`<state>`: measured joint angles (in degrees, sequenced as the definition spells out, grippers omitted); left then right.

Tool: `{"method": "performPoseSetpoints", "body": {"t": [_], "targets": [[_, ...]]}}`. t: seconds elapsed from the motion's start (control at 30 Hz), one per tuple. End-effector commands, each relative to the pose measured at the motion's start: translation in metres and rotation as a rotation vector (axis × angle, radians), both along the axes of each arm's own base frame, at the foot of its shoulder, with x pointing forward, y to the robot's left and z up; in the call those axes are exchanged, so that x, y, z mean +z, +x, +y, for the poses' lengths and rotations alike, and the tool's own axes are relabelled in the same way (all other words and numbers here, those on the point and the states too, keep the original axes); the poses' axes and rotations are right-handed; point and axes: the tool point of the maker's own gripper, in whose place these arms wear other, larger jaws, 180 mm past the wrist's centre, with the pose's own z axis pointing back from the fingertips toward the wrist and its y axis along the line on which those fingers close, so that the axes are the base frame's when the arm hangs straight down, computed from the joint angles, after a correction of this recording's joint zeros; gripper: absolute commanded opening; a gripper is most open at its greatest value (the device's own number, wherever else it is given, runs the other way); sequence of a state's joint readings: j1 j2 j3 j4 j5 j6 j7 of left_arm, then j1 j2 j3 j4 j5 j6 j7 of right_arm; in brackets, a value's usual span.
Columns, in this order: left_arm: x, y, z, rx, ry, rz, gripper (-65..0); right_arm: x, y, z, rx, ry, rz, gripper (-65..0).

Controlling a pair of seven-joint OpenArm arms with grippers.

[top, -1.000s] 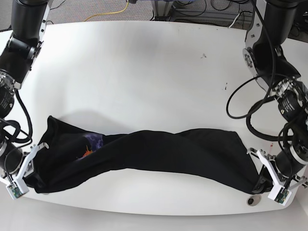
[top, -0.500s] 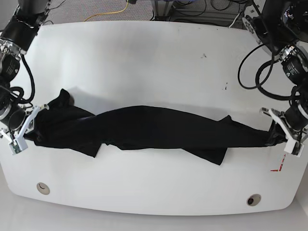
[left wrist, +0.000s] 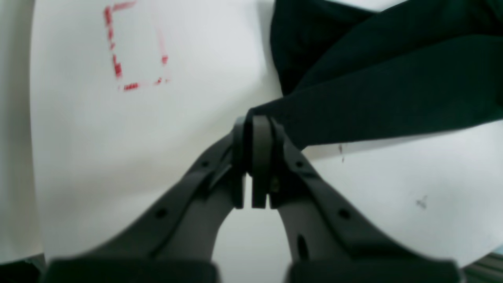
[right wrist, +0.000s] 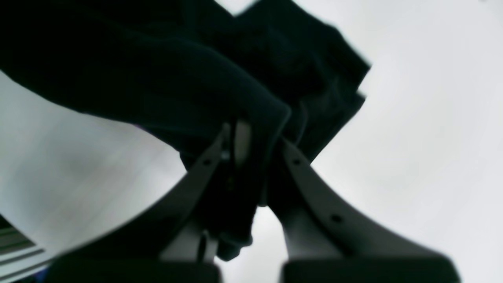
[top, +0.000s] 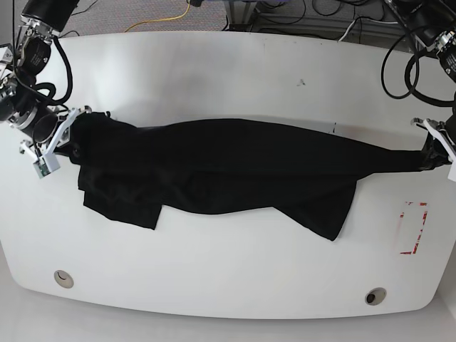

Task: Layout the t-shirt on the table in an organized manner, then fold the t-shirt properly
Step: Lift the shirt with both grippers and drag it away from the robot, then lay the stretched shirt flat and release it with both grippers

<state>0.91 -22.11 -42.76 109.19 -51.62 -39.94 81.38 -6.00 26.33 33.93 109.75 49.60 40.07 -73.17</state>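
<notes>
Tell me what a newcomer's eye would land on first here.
First, the black t-shirt stretched across the middle of the white table, pinched at one end by the left gripper and at the other by the right gripper. Next, the red tape rectangle near the table's edge, below the left gripper.

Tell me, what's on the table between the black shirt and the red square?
Nothing. In the base view, bare white table separates the t-shirt from the red tape rectangle; the left wrist view agrees.
</notes>
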Motion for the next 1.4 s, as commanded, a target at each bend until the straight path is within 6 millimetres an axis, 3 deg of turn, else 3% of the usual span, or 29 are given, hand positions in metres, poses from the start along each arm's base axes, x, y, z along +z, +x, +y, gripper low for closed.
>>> {"method": "performPoseSetpoints", "body": {"t": [0.0,0.5,1.03,1.37], "targets": [[0.014,-0.001,0.005,-0.016,0.024,-0.038,-65.0,0.007,-0.002,-0.002,0.007,-0.008,-0.023,-65.0],[0.006,-0.032,0.037,0.031,0.105,0.057,-65.0,-0.028,-0.040,-0.003,0.003,-0.006,0.112,-65.0],[-0.018,-0.060,0.041,0.040,0.109,0.162,-65.0,-0.055,-0.073,0.006,-0.006,0.028,0.212,-64.8],[-0.016,-0.074,0.058,0.083,0.135,0.182,-64.9,-0.063,-0.085,0.004,-0.008,0.026,0.251,-64.8]]}}
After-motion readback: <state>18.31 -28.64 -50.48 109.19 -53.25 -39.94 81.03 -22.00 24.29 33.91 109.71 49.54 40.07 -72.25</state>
